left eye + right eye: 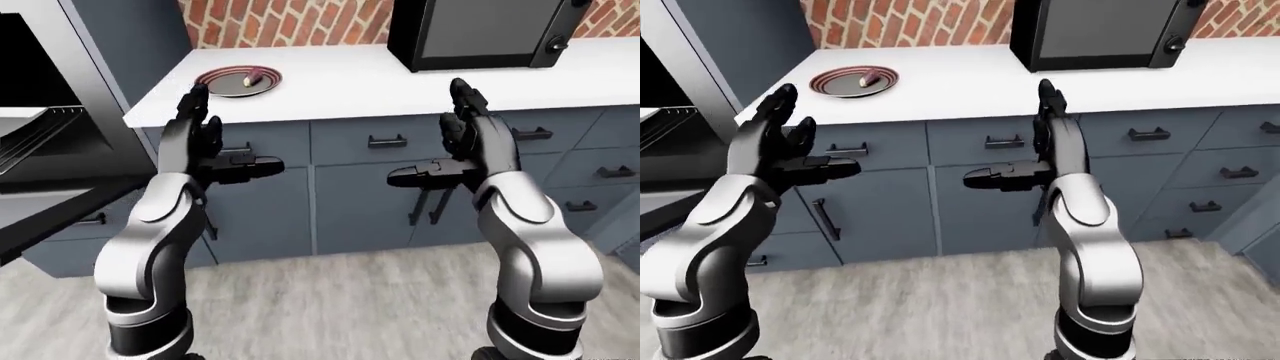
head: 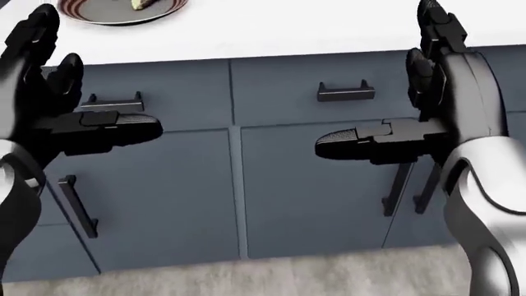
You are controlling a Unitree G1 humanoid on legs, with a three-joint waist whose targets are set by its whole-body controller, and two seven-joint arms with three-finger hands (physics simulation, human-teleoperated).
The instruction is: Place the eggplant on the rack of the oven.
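Both hands were empty, raised below the white counter [image 1: 330,79] edge, palms facing each other. Left hand [image 1: 205,146] had its fingers spread, two pointing up, thumb sticking out sideways toward the right hand; nothing between them. Right hand [image 1: 465,142] stood the same, mirrored: fingers up and apart, thumb pointing toward the left hand, gripping nothing. The two were well apart, level with the drawer row under the counter. Neither touched the cabinets as far as the views showed.

Blue-grey drawers and doors [image 2: 238,185] sat under the counter, with dark bar handles [image 2: 345,92]; in the head view these filled most of the frame between the hands.

On the counter, toward its left end in the left-eye view, lay a round plate [image 1: 240,81] with red rings. On the plate was a small purplish piece [image 1: 252,75], probably the eggplant, too small to be sure. It was above and just right of the left hand in that view, well apart from the right hand.

Further right on the counter stood a black microwave [image 1: 480,34], against a brick wall [image 1: 290,22].

Left of the counter's end, the oven [image 1: 45,112] stood open, with the wire rack [image 1: 40,131] visible inside and the dark door [image 1: 60,217] folded down below it. Light wood-look floor [image 1: 330,307] ran under the cabinets.
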